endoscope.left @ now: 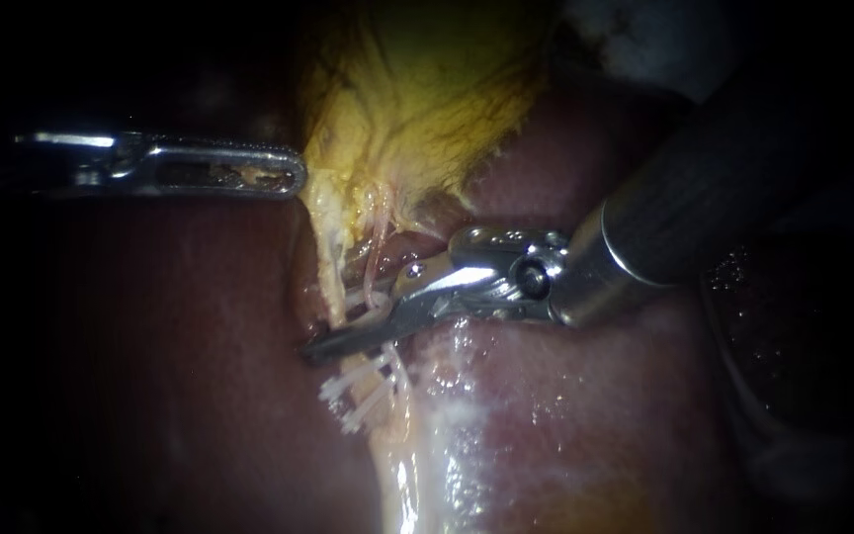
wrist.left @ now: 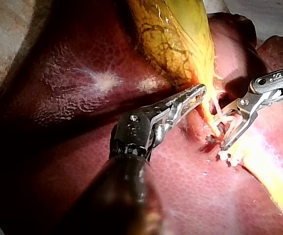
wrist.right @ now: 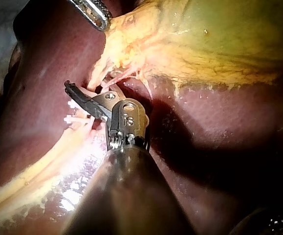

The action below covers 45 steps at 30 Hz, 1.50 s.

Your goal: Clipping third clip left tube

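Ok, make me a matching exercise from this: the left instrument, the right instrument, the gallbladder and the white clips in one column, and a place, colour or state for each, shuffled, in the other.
Things
1. left instrument
2. right instrument
3. gallbladder
4. clips

Descriptions
A. white, sitting close beside the open jaws
B. yellow with dark veining, lying on the liver
C. jaws open around a tube
D. jaws shut on the edge of the yellow tissue

Pairs: 1-D, 2-C, 3-B, 4-A
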{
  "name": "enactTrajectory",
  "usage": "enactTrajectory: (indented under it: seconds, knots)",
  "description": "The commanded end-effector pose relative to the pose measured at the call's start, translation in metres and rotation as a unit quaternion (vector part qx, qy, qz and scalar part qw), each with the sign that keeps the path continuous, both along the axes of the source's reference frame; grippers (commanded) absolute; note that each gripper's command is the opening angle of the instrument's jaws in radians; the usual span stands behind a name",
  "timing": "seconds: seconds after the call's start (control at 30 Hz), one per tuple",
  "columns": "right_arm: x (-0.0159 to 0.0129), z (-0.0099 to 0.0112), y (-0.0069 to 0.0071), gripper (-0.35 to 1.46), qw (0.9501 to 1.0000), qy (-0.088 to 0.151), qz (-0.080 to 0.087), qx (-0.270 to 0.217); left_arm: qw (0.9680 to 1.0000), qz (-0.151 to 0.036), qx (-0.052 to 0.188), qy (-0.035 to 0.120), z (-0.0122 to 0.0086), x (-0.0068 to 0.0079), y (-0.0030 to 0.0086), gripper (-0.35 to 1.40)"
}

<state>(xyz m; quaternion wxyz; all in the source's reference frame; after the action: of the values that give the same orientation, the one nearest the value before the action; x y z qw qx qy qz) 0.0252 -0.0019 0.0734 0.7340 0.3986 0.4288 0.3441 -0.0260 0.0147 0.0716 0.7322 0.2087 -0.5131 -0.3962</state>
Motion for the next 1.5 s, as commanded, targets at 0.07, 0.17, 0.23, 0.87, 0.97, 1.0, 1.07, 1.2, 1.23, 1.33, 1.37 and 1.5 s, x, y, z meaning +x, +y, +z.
enactTrajectory:
  seconds: [0.07,0.17,0.23,0.87,0.97,1.0,1.07,1.2,1.23,1.33,1.37,1.5]
  knots:
    - [0.0000,0.0000,0.0000,0.48,1.0000,0.000,0.000,0.000,1.0000,0.000,0.000,0.000,0.0000,0.0000,0.0000,-0.35]
    - [0.0000,0.0000,0.0000,0.48,1.0000,0.000,0.000,0.000,1.0000,0.000,0.000,0.000,0.0000,0.0000,0.0000,-0.35]
    - [-0.0001,0.0000,0.0000,0.48,1.0000,0.000,0.000,0.000,1.0000,0.000,0.000,0.000,0.0000,0.0000,0.0000,-0.35]
    - [-0.0060,0.0008,0.0009,0.51,0.9999,0.008,-0.014,0.001,1.0000,0.000,0.000,0.000,-0.0001,0.0002,0.0000,-0.35]
    - [-0.0070,0.0009,0.0009,0.52,0.9998,0.009,-0.016,0.001,1.0000,0.001,0.000,0.000,-0.0001,0.0002,0.0000,-0.35]
    - [-0.0073,0.0009,0.0009,0.52,0.9998,0.010,-0.017,0.001,1.0000,0.001,0.000,0.000,-0.0001,0.0002,0.0000,-0.35]
    - [-0.0080,0.0009,0.0009,0.53,0.9997,0.013,-0.019,0.002,1.0000,0.001,0.000,0.000,-0.0001,0.0002,0.0000,-0.35]
    - [-0.0093,0.0010,0.0011,0.53,0.9994,0.021,-0.028,0.006,1.0000,0.001,0.000,0.000,-0.0001,0.0002,0.0000,-0.35]
    - [-0.0097,0.0010,0.0013,0.54,0.9992,0.025,-0.031,0.002,1.0000,0.001,0.000,-0.001,-0.0001,0.0003,0.0000,-0.35]
    - [-0.0107,0.0005,0.0018,0.55,0.9984,0.044,-0.037,0.000,1.0000,0.001,0.000,-0.001,-0.0002,0.0003,0.0000,-0.35]
    - [-0.0110,0.0002,0.0021,0.55,0.9980,0.051,-0.038,0.002,1.0000,0.001,0.000,-0.001,-0.0002,0.0003,0.0000,-0.35]
    - [-0.0121,-0.0012,0.0032,0.54,0.9957,0.082,-0.042,0.009,1.0000,0.001,0.000,-0.001,-0.0002,0.0003,0.0000,-0.35]
